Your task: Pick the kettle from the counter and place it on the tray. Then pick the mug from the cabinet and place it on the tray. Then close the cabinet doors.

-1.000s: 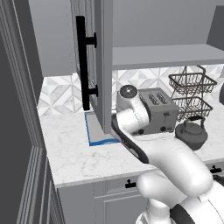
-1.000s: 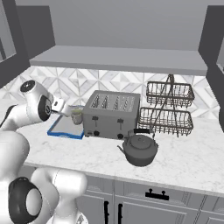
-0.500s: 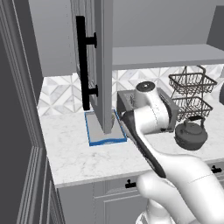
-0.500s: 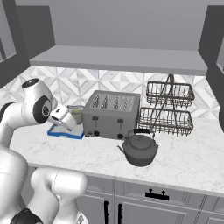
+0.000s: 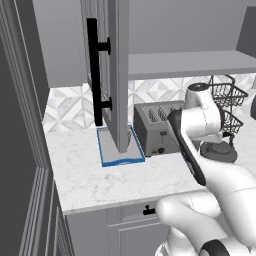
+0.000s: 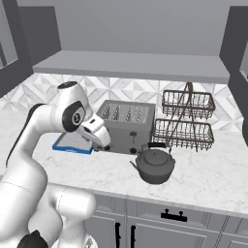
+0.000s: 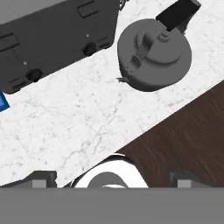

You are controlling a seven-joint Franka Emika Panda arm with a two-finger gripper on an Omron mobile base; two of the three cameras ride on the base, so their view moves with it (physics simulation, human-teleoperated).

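The dark grey kettle (image 6: 155,165) stands on the white counter (image 6: 208,179) in front of the toaster, and also appears in the hand view (image 7: 153,54) and half behind my arm (image 5: 218,151). My gripper (image 6: 103,142) hangs above the counter to the kettle's left, apart from it. Its fingertips (image 7: 41,177) stand wide open with nothing between them. The blue-rimmed tray (image 5: 112,159) lies left of the toaster, and a tan mug (image 5: 132,138) on it peeks past the door edge. The cabinet door (image 5: 117,75) with its black bar handle stands open over the tray.
A grey toaster (image 6: 126,126) sits mid-counter beside a two-tier wire basket rack (image 6: 186,118). The counter's front edge and the dark wood floor (image 7: 183,140) show in the hand view. Drawers with black pulls (image 6: 173,215) run below.
My hand has swung right, from over the tray to in front of the toaster, nearer the kettle. The fingers have stayed open. Kettle and tray have not moved.
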